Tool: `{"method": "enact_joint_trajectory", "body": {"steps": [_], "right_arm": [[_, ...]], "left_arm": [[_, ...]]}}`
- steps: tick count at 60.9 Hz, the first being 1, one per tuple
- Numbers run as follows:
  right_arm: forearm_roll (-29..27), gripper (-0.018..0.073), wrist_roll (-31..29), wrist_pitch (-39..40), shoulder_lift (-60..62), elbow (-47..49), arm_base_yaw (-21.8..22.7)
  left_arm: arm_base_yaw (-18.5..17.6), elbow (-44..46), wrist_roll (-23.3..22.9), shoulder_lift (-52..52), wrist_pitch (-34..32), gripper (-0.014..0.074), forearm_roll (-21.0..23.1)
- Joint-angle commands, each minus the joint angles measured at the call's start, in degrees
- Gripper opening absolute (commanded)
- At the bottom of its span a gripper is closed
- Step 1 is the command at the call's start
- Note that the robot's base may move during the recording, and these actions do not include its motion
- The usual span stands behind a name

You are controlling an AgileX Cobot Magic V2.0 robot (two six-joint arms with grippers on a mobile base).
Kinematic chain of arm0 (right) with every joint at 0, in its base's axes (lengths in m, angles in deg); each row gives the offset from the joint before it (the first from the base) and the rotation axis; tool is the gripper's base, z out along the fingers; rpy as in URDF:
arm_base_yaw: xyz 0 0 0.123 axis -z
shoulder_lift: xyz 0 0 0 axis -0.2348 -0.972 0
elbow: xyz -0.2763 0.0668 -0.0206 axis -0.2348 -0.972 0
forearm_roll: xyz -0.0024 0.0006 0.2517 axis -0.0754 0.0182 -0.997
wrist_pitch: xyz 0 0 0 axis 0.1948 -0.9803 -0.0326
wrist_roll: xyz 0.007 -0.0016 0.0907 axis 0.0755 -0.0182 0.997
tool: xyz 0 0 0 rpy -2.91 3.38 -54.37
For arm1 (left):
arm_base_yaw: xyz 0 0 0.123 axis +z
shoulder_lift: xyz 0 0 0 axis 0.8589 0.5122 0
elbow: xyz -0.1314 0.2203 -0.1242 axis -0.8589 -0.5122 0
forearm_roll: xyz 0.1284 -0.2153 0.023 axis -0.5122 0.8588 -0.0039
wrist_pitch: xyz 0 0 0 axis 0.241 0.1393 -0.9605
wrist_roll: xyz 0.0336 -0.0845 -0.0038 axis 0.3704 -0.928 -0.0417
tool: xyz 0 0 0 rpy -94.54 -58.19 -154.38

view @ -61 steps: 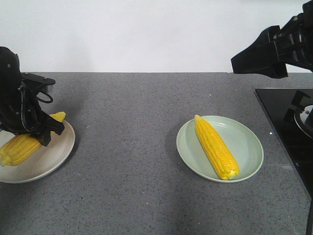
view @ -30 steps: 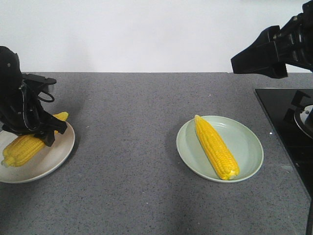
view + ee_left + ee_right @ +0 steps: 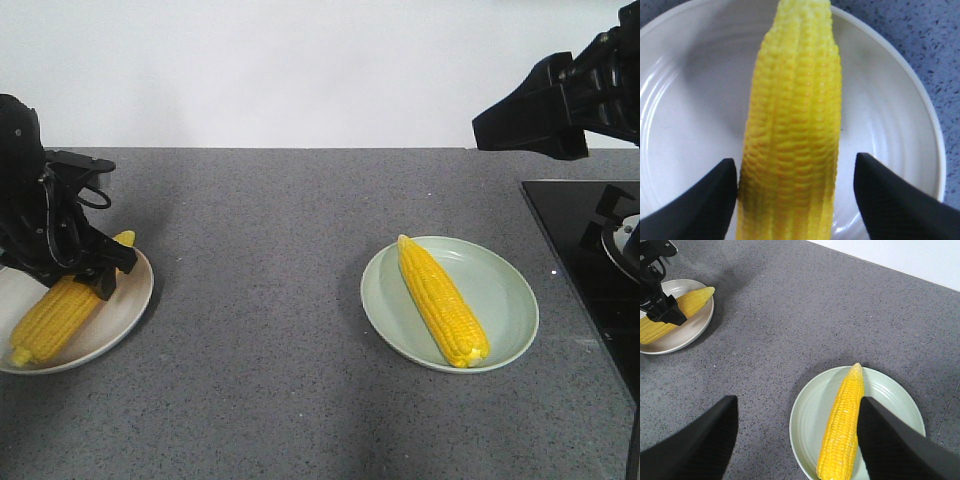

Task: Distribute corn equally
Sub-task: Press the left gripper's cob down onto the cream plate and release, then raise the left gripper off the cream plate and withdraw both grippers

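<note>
Left wrist view: corn [image 3: 792, 125] between spread fingers [image 3: 700, 200].

1. The left gripper [image 3: 85, 265] covers the middle of the left cob [image 3: 55, 318] in the front view; only its tip and lower length show.
2. The white plate [image 3: 125, 310] runs off the left edge there.
3. The stove [image 3: 580, 260] is cut by the right edge.
4. In the left wrist view the cob [image 3: 792, 130] runs off the bottom edge.
5. The right gripper [image 3: 795, 440] shows only its fingers [image 3: 695, 445] and part of its body.
</note>
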Motion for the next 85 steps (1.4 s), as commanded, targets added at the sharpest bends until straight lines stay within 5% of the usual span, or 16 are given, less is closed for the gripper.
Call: {"method": "enact_joint_trajectory", "body": {"steps": [1,40,55,74,85], "right_arm": [[-1.0,0.0483,-0.4,2.8,1.2,1.6,0.3],[-1.0,0.0338,-1.5,5.6,1.2,1.6,0.3],[-1.0,0.0211,-1.6,5.3,1.2,1.6,0.3],[-1.6,-0.0013,-4.4,4.0,1.2,1.6,0.2],[-1.9,-0.0009,-5.6,4.5,2.9,1.2,0.2]], "left_arm": [[0.0,1.6,-0.2,-2.7,-0.6,0.0489,-0.1],[0.0,1.6,-0.5,-11.7,-3.8,0.0375,0.0],[0.0,1.6,-0.5,-19.6,-4.4,0.0319,1.6],[0.0,0.1,6.8,-29.8,-6.6,0.0221,14.2],[0.0,-10.5,13.4,-37.5,-13.8,0.0138,24.7]]}}
